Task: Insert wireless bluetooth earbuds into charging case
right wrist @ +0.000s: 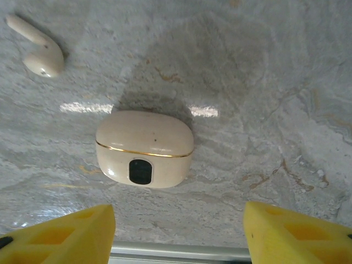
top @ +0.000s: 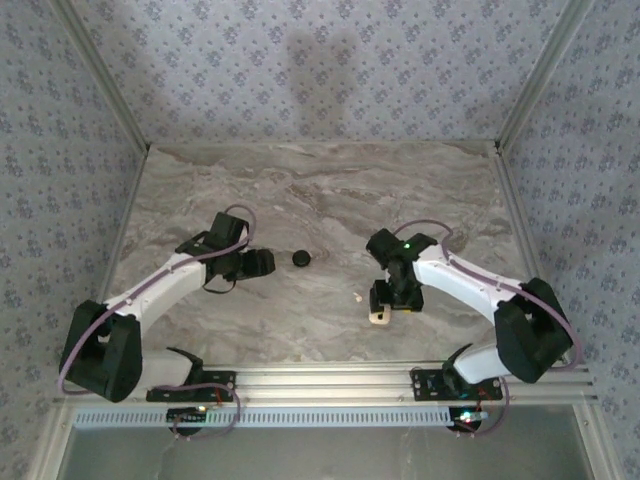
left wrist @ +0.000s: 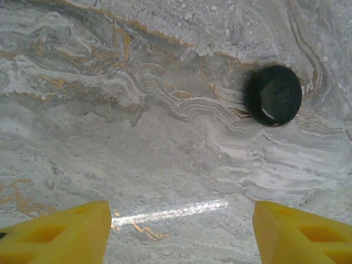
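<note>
One earbud [right wrist: 38,52], upper left, seems light and slick; pinch its bulb; left gripper [left wrist: 182,215] and right gripper [right wrist: 179,220] gape, empty.

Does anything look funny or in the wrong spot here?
Yes. One pale earbud lies loose on the table, apart from the charging case, whose lid looks shut, so it probably can't go in yet. A black round disc also sits alone on the table.
</note>
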`<move>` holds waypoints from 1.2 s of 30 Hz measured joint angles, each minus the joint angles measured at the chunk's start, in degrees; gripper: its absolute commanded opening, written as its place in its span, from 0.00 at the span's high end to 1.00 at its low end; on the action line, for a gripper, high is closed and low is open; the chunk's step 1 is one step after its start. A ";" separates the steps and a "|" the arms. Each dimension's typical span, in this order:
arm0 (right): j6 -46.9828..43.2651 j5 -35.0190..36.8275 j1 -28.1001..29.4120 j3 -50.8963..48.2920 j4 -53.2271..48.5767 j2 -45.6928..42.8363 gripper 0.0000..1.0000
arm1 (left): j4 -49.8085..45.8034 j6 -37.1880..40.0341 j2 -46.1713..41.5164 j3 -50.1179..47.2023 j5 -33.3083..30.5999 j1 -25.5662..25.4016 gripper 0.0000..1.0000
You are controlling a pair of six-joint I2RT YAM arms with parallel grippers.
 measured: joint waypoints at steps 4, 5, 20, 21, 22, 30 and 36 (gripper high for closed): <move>0.00 -0.04 1.27 0.24 0.11 2.03 0.32 | 1.03 -0.28 -0.04 -0.87 0.02 0.00 0.31; 0.02 -0.04 1.57 0.63 0.13 2.75 0.32 | 1.27 -0.28 -0.04 -0.98 0.02 0.00 0.31; 0.24 -0.57 3.08 3.54 1.64 9.73 0.30 | 3.63 -0.66 -0.52 -2.75 0.04 0.76 0.31; 0.44 -0.72 3.08 3.54 1.75 9.92 0.30 | 3.78 -0.66 -0.52 -2.75 0.07 0.90 0.31; 0.68 -0.94 3.08 3.54 1.97 10.12 0.31 | 3.93 -0.66 -0.50 -2.75 0.09 1.05 0.31; 1.75 -2.47 3.02 3.52 4.31 13.05 0.34 | 4.72 -0.66 0.42 -2.75 0.15 1.51 0.31; 1.75 -2.58 2.84 3.48 4.37 14.53 0.35 | 5.53 -0.68 1.01 -2.75 0.96 1.51 0.31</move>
